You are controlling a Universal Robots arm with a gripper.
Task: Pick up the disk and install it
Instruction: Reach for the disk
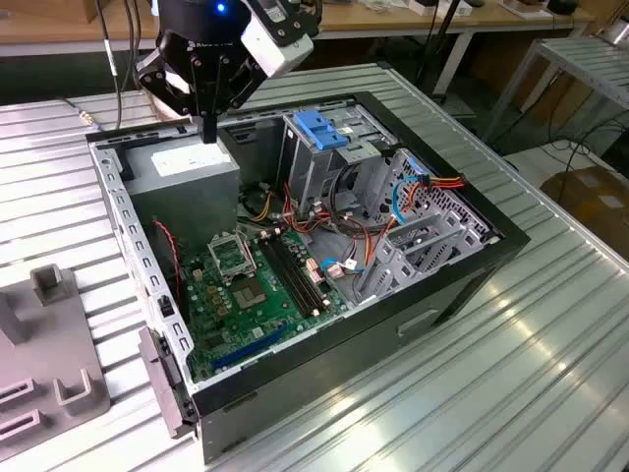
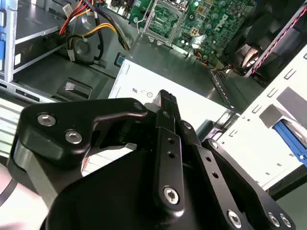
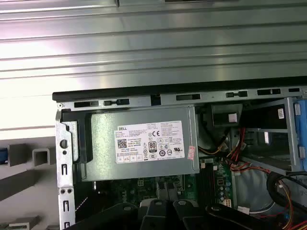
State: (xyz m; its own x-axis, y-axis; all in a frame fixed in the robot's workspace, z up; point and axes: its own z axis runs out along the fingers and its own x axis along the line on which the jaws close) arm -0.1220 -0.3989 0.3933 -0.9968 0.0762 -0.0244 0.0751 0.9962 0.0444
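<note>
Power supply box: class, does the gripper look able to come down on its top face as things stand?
Probably yes: the gripper hangs right over the power supply, and nothing shows between them.

One case [image 1: 444,287], one motherboard [image 1: 248,287]

Across the exterior view's lower right, the ribbed table [image 1: 531,364] gives open passage. Inside the case [image 1: 295,393], room opens over the motherboard [image 1: 246,285] at centre. The power supply [image 1: 187,172] fills the upper left, with the gripper [image 1: 208,136] just above it. The tall drive cage [image 1: 314,147] and tangled cables [image 1: 344,221] block upper centre. A grey fixture [image 1: 49,374] occupies the lower left.
</note>
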